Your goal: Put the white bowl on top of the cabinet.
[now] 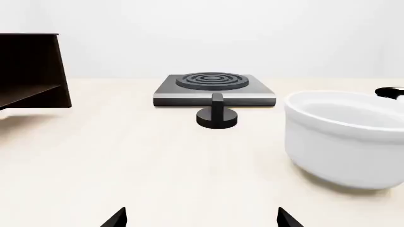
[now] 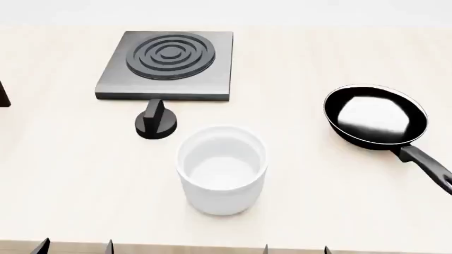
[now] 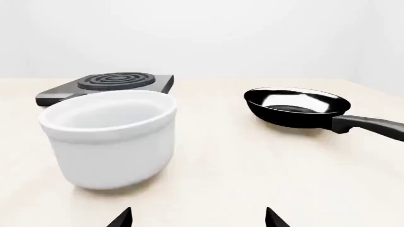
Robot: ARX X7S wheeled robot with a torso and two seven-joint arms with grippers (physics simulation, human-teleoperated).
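Observation:
The white bowl (image 2: 222, 168) stands upright and empty on the pale tabletop, in the middle near the front edge; it also shows in the left wrist view (image 1: 346, 137) and the right wrist view (image 3: 110, 137). A dark corner of the cabinet (image 1: 31, 71) shows far off to the left; in the head view only a sliver of the cabinet (image 2: 3, 95) shows at the left edge. My left gripper (image 2: 74, 246) and right gripper (image 2: 295, 248) hover at the table's front edge, both open and empty, only their fingertips (image 1: 117, 218) (image 3: 123, 218) showing.
A grey stove plate (image 2: 168, 64) with a black coil lies behind the bowl, with a black knob (image 2: 156, 123) in front of it. A black frying pan (image 2: 374, 116) sits to the right, its handle (image 2: 427, 163) pointing toward the front right.

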